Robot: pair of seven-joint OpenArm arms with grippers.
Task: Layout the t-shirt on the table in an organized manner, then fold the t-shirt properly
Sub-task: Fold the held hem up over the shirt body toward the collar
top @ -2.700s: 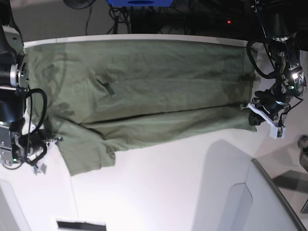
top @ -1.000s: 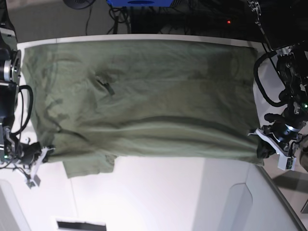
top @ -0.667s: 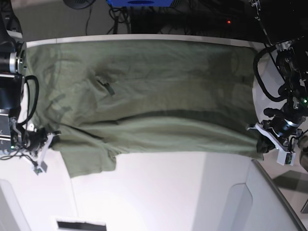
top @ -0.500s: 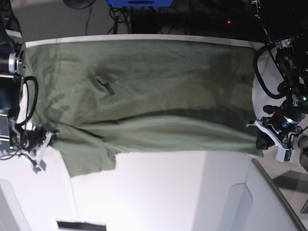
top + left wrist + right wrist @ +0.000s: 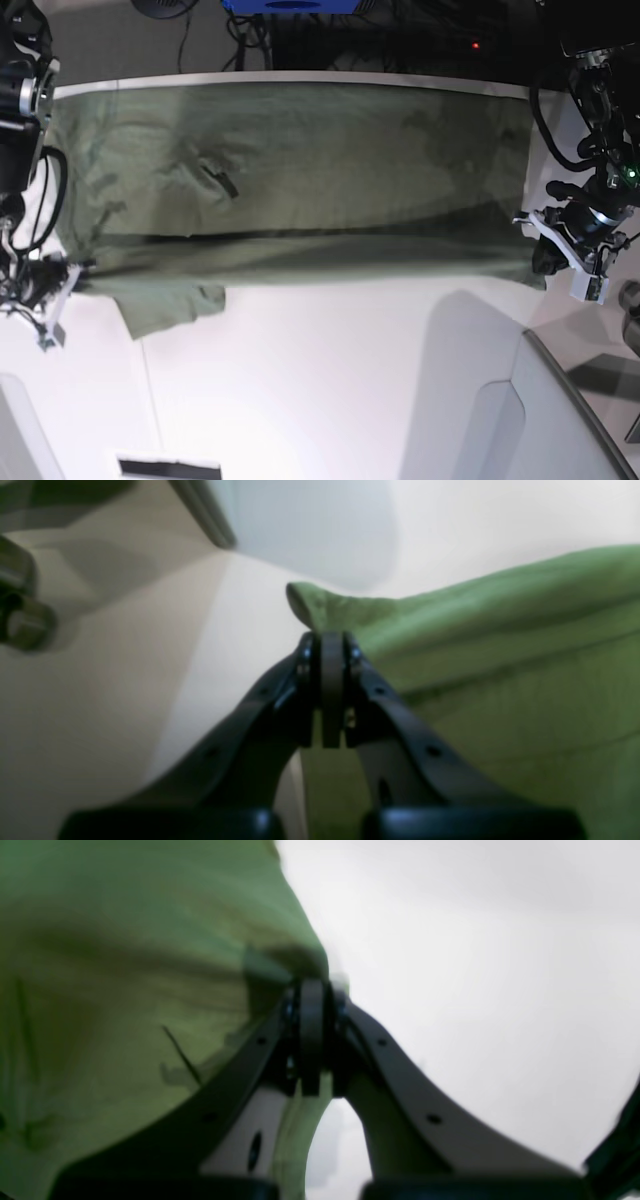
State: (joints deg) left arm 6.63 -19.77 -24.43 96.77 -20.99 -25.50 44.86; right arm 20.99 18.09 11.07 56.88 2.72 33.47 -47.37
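Observation:
The olive-green t-shirt lies spread across the far half of the white table, pulled taut between both grippers. One sleeve lies on the table below the near edge at the left. My left gripper at the right is shut on the shirt's near right corner; the left wrist view shows that gripper pinching the t-shirt. My right gripper at the left is shut on the near left edge; the right wrist view shows this gripper clamped on the t-shirt.
A grey-white raised panel with a dark rim stands at the near right. A black strip lies at the near edge. Cables and dark equipment sit behind the table's far edge. A dark seam line runs down the tabletop.
Both grippers have risen. The shirt's near edge is straighter and tighter, and the hanging sleeve has shifted left.

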